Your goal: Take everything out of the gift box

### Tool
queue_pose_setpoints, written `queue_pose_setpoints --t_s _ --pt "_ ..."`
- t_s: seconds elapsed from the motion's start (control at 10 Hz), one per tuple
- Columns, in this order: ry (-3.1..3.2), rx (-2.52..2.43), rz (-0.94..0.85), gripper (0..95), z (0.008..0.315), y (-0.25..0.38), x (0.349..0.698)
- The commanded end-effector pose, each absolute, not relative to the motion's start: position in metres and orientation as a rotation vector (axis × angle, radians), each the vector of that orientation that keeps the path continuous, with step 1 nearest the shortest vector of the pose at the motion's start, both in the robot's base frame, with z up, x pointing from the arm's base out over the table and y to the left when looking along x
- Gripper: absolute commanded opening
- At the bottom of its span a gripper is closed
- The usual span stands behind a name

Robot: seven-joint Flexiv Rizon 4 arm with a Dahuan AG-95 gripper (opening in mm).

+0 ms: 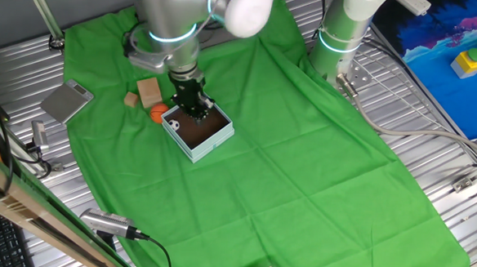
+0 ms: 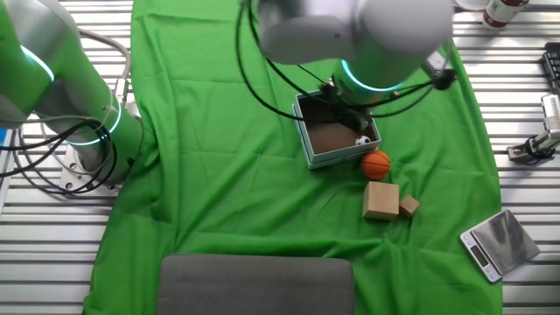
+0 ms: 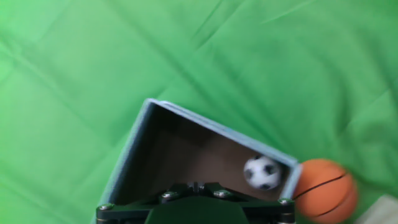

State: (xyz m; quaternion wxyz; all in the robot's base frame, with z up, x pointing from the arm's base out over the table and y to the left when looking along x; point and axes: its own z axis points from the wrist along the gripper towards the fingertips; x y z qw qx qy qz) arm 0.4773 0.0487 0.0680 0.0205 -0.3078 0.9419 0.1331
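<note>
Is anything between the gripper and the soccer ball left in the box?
Nothing visible. The soccer ball lies alone in a corner of the box, hard against its walls, with the gripper above the open top. The basketball is already outside.

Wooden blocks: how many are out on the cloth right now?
2. The larger wooden block lies on the green cloth just beyond the orange basketball; the smaller wooden block sits beside it. The arm may hide others.

Only the soccer ball [image 3: 262,172] sits in one corner of the gift box [image 3: 134,155], the remaining floor open.
</note>
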Motion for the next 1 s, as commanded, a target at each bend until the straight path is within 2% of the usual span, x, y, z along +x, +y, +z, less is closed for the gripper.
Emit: queue_pose_setpoints --t_s 0.1,1.0 --pt "2.938 -0.891 0.484 0.0 0.0631 0.0491 0.4789" --pt "2.973 -1.010 0.377 0.0 0.0563 0.0425 0.4730"
